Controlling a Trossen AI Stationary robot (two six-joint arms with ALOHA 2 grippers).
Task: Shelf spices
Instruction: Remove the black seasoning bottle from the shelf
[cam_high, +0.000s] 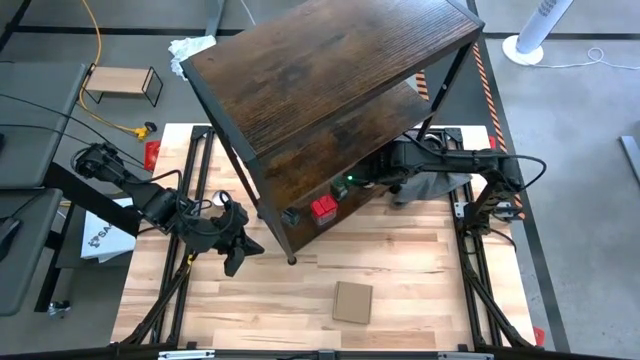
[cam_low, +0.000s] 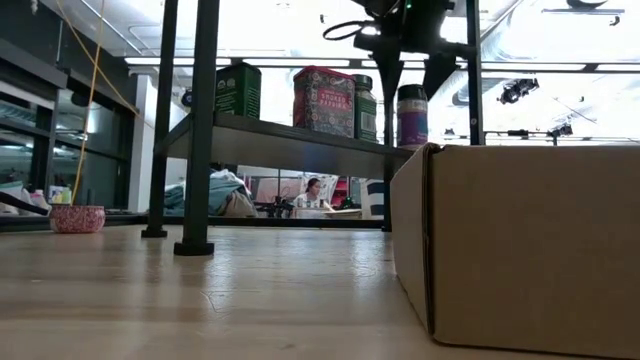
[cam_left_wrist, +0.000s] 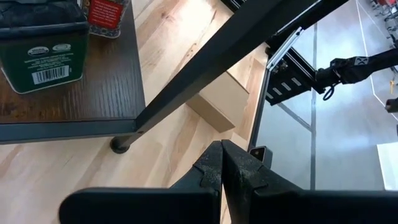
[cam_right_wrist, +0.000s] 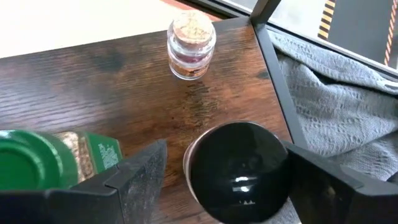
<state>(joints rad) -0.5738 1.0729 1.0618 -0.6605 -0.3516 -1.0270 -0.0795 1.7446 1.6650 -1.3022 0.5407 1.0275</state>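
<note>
High view shows a large dark wood-grain shelf (cam_high: 330, 80) standing on the light wooden bench (cam_high: 400, 270), toward its far edge. The right claw (cam_right_wrist: 227, 171) reaches in over the shelf's lowest board, its fingers spread wide on either side of a jar with a glossy dark lid (cam_right_wrist: 239, 171); whether they touch it cannot be told. On the same board stand a green-lidded jar (cam_right_wrist: 28, 165) just beside the claw, a small cork-topped jar (cam_right_wrist: 191, 43) near the board's corner, a red boxy tin (cam_low: 323, 100), and a dark green tin (cam_low: 237, 90) at the board's other end. The left claw (cam_high: 232, 250), fingers pressed together and empty, hangs above the bench just off the shelf's near left leg. A brown cardboard box (cam_high: 352, 302) lies near the bench's front edge.
</note>
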